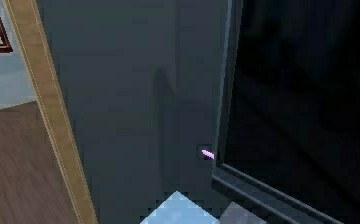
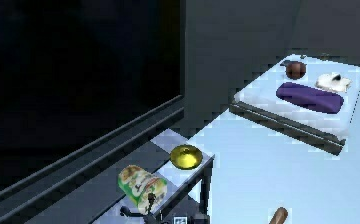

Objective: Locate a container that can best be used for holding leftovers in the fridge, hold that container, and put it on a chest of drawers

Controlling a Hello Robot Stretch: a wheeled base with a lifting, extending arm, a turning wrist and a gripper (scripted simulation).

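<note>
Showing at the arm side view's bottom edge, the dark gripper [image 2: 151, 208] sits by a green-and-orange patterned box [image 2: 143, 184]. Whether its fingers are apart, or grip anything, cannot be told. Beyond, a shallow yellow bowl [image 2: 185, 155] rests on a pale-blue tabletop [image 2: 204, 154]. Farther off lies a white bed [image 2: 260, 98] with a purple cushion [image 2: 312, 96].

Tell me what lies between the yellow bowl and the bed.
Nothing but bare pale floor lies between the yellow bowl and the bed, as seen in the arm side view.
</note>
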